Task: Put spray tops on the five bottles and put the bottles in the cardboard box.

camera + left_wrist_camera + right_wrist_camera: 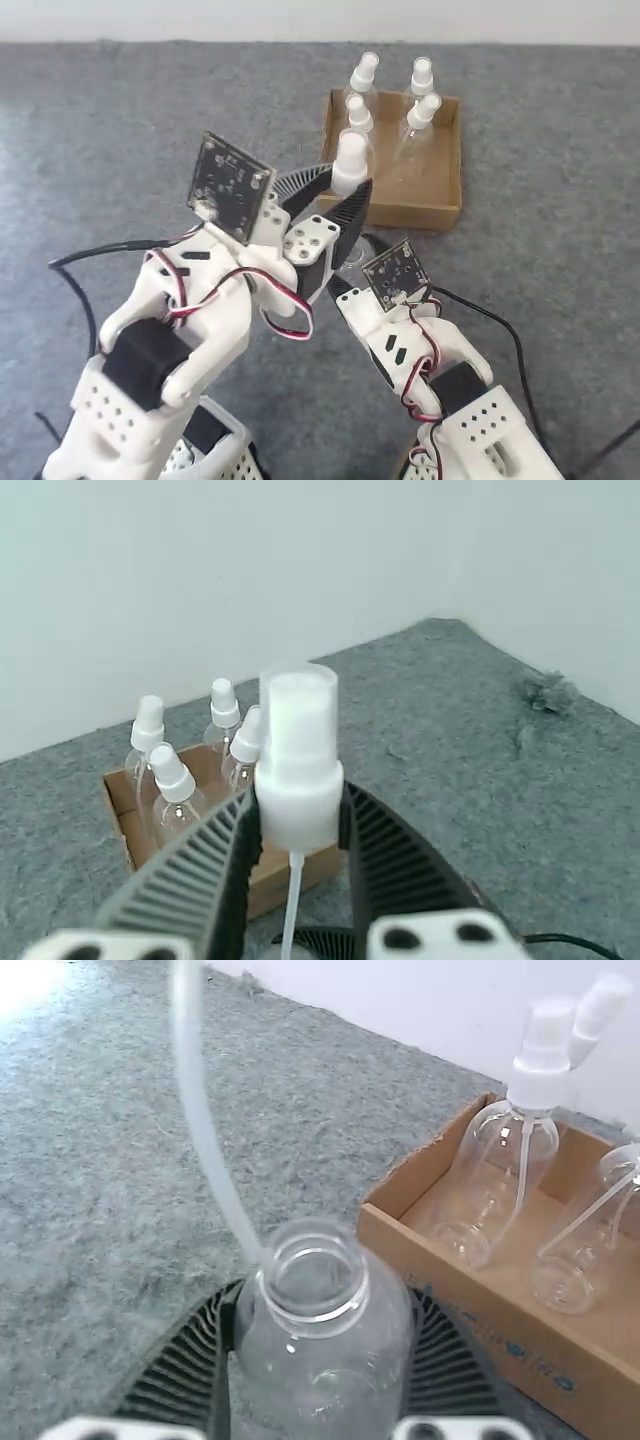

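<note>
**Spray top held over open bottle, four capped bottles in box**

Right end effector [320, 1365] grips the open bottle [318, 1330] around its body, fingers on both sides, bottle upright, mouth uncapped. Left end effector [298, 812] sits just above it, clamped on the white spray top [298, 760] at its collar, nozzle cap up. The dip tube [205, 1130] hangs from the top, and its lower end meets the rim of the bottle mouth. Can't tell if the tip is inside or just at the edge. The top is not seated on the bottle. Both arms stand on the grey surface [120, 120]. The cardboard box [415, 215] is just beyond the end effectors and holds four capped bottles [427, 110], two upright at the back and one leaning.
</note>
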